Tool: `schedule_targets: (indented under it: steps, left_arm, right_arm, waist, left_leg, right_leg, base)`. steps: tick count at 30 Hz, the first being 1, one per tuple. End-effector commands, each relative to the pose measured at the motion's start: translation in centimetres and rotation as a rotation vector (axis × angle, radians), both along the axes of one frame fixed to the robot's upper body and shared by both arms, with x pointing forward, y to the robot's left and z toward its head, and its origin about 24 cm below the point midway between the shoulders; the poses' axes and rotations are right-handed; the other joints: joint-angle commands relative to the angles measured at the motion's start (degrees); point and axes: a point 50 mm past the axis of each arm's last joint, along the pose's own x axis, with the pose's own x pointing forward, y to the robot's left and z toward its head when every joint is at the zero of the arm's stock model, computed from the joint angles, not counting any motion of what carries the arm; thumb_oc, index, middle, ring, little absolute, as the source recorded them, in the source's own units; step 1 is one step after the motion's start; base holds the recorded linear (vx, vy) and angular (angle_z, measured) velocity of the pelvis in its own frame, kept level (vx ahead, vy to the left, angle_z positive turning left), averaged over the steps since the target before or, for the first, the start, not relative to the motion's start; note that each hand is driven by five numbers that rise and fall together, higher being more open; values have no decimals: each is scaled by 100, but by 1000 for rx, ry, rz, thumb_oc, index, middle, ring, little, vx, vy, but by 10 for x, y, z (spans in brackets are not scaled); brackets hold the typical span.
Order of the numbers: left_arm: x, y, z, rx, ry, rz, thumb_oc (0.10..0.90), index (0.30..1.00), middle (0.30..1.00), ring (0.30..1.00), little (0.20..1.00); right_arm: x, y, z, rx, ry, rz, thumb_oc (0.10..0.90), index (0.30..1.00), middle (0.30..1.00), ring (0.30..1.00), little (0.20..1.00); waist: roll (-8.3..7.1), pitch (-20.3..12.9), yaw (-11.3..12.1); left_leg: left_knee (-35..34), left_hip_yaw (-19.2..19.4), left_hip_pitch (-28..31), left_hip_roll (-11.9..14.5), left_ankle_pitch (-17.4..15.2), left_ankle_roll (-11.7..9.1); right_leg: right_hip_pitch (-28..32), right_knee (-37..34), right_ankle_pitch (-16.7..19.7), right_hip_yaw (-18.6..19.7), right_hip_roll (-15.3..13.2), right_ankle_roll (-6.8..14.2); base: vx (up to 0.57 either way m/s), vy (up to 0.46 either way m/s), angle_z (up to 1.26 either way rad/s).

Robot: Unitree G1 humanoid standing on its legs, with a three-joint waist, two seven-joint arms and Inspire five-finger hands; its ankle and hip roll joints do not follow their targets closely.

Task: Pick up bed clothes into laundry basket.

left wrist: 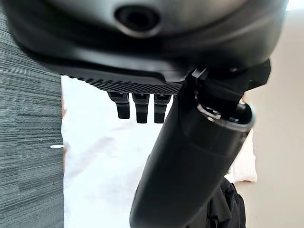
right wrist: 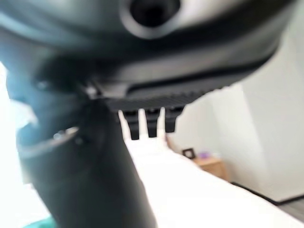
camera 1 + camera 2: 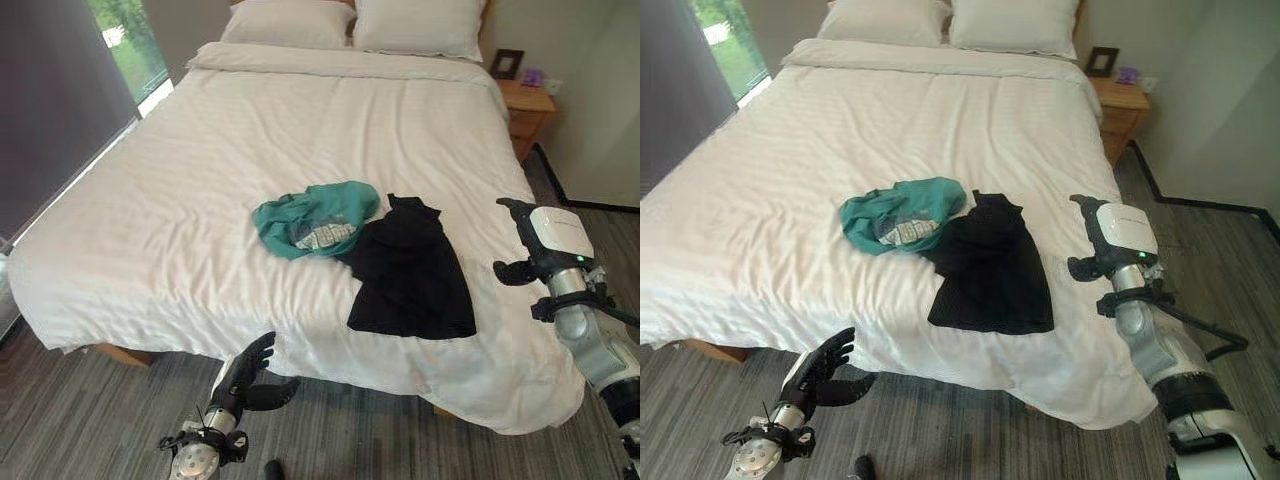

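You are starting out: green shirt [image 3: 318, 217] and black garment [image 3: 410, 268] are lying mid-frame on the bed [image 3: 200, 180]; left hand [image 3: 248, 372] and right hand [image 3: 522, 245] are raised and moving, open, holding nothing.

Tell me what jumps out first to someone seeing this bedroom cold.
Two garments lie on the white bed: a crumpled teal garment touching a flat black garment nearer the foot. The left hand is raised open below the bed's edge, and the right hand hovers beside the black garment.
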Motion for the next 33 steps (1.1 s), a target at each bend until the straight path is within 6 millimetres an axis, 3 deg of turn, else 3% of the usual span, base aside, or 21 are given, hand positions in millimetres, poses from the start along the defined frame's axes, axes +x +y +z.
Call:
schedule_targets:
  steps: [1,7,9,15,19,20,23,25,31,33]
  left_arm:
    - [17,-4,23,-44,-150,-37,800,900,900,900,900]
    - [14,-1,8,-30,-84,-18,800,900,900,900,900]
    - [13,1,0,-3,-52,-6,800,900,900,900,900]
    - [20,2,-16,72,-4,27,800,900,900,900,900]
    - [18,4,-24,71,32,55,800,900,900,900,900]
    - [9,5,-44,95,130,100,800,900,900,900,900]
    - [-2,8,-59,122,211,134,800,900,900,900,900]
    - [-27,18,-81,166,369,207,800,900,900,900,900]
    - [-52,36,-96,190,508,332,800,900,900,900,900]
    - [-58,39,-99,187,542,370,800,900,900,900,900]
  right_arm:
    - [15,-11,72,-84,-218,-37,800,900,900,900,900]
    - [26,-14,60,-41,-160,-84,800,900,900,900,900]
    - [32,-10,48,-4,-131,-93,800,900,900,900,900]
    - [47,2,41,-18,-91,-85,800,900,900,900,900]
    - [49,4,44,-31,-87,-73,800,900,900,900,900]
    - [54,13,36,-30,-62,-55,800,900,900,900,900]
    - [57,21,30,-20,-51,-39,800,900,900,900,900]
    - [58,28,21,-2,-39,-27,800,900,900,900,900]
    - [62,26,38,3,-102,-54,800,900,900,900,900]
    - [67,33,68,-28,-200,-39,800,900,900,900,900]
  waist:
    - [-235,-217,205]
    - [-183,-28,285]
    - [-95,243,352]
    - [53,577,536]
    - [79,629,558]
    - [110,687,602]
    - [118,677,613]
    - [106,636,617]
    - [66,595,558]
    - [18,555,499]
  left_leg:
    - [3,139,-79,446,-265,-422]
    - [3,7,-411,477,-181,-448]
    - [3,-98,-695,493,-98,-461]
    - [3,-218,-1433,568,81,-540]
    - [3,-249,-1528,587,111,-551]
    - [3,-314,-1644,580,131,-550]
    - [3,-344,-1615,562,123,-540]
    - [3,-392,-1534,533,107,-533]
    - [3,-387,-1352,479,52,-523]
    - [3,-330,-1192,453,-5,-505]
  right_leg:
    - [-24,40,-105,-21,-513,740]
    - [-252,43,-138,-42,-476,702]
    - [-533,47,-124,-28,-473,688]
    - [-1255,21,-27,41,-509,711]
    - [-1332,21,-18,22,-517,707]
    - [-1391,21,-26,16,-520,687]
    - [-1340,21,-42,7,-522,671]
    - [-1258,31,-59,-5,-526,646]
    - [-1122,41,-83,28,-539,641]
    - [-1005,45,-83,61,-552,645]
  base:
    - [23,-21,16]
    - [-44,-17,8]
    - [-135,-6,10]
    - [-115,16,3]
    - [-12,3,-1]
    - [-22,-6,4]
    - [35,-2,10]
    - [71,0,-3]
    - [20,9,0]
    - [49,51,-1]
